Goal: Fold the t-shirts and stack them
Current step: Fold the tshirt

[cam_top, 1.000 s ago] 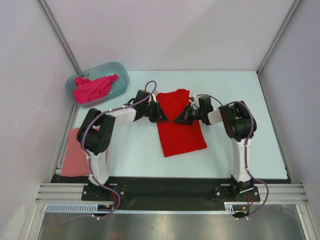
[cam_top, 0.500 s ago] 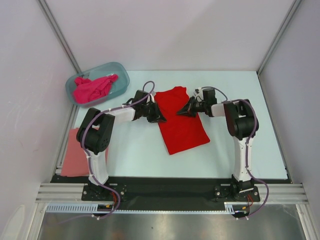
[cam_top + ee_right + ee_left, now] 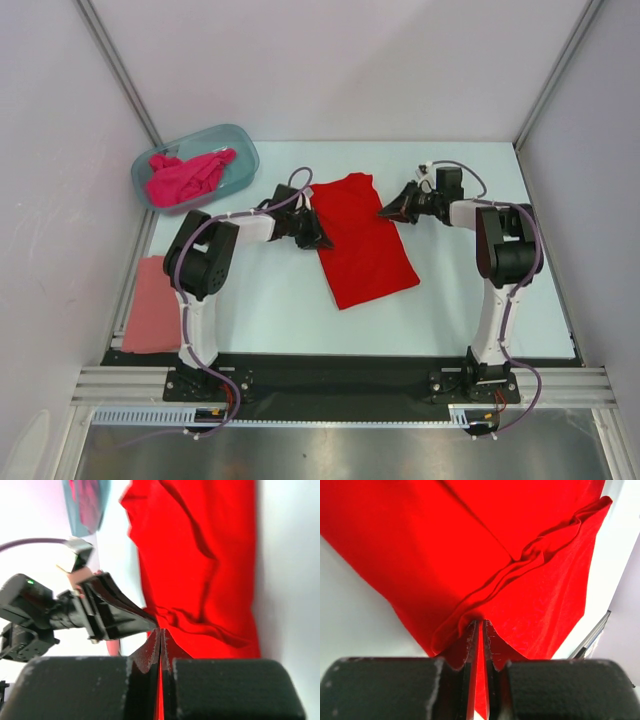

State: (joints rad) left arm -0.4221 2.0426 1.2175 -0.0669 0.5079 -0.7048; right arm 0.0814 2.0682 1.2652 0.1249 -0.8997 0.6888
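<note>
My R gripper (image 3: 388, 213) has swung out toward the tabletop's right edge, leaving the red t-shirt (image 3: 362, 250)'s right side behind. L gripper (image 3: 318, 238) is clamped on the shirt's left edge, R shut but free of the cloth. Shirt's mid-tabletop, nearer the far edge, spread flatter; prob ready to fold.

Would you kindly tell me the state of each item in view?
red t-shirt: flat on table, pinched at left side only.
magenta t-shirt: crumpled in tub.
salmon-pink t-shirt: folded, at table's left edge.
left hand: shut on red t-shirt.
right hand: shut, empty.
</note>
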